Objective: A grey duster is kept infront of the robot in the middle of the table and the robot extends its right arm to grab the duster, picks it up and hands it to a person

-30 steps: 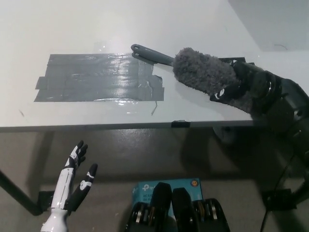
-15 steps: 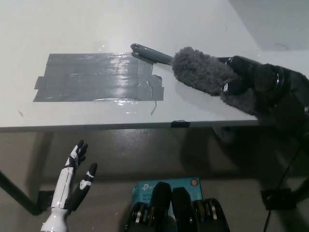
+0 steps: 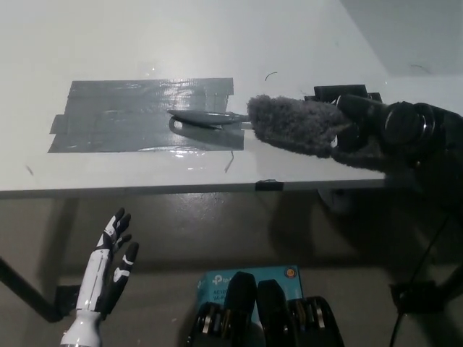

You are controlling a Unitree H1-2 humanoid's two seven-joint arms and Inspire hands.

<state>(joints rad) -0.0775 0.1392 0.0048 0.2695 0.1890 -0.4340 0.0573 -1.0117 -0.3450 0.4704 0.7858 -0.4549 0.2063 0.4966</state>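
The grey duster point(image 3: 289, 126) lies across the table's right half, its fluffy head toward the right. Its slim grey handle point(image 3: 206, 119) points left over the tape patch. My black right hand point(image 3: 372, 124) comes in from the right and is shut on the fluffy end of the duster. Whether the duster rests on the table or hangs just above it, I cannot tell. My white left hand point(image 3: 110, 269) rests open at the lower left, below the table's front edge.
A patch of grey tape point(image 3: 130, 116) covers part of the white table's left half. The table's front edge point(image 3: 145, 191) runs across the picture. A black part point(image 3: 340, 92) sits by the right edge. A blue box point(image 3: 278, 276) lies on the floor.
The duster has turned in my right hand: its handle swung from pointing up-left to pointing left over the tape. My left hand has barely moved.
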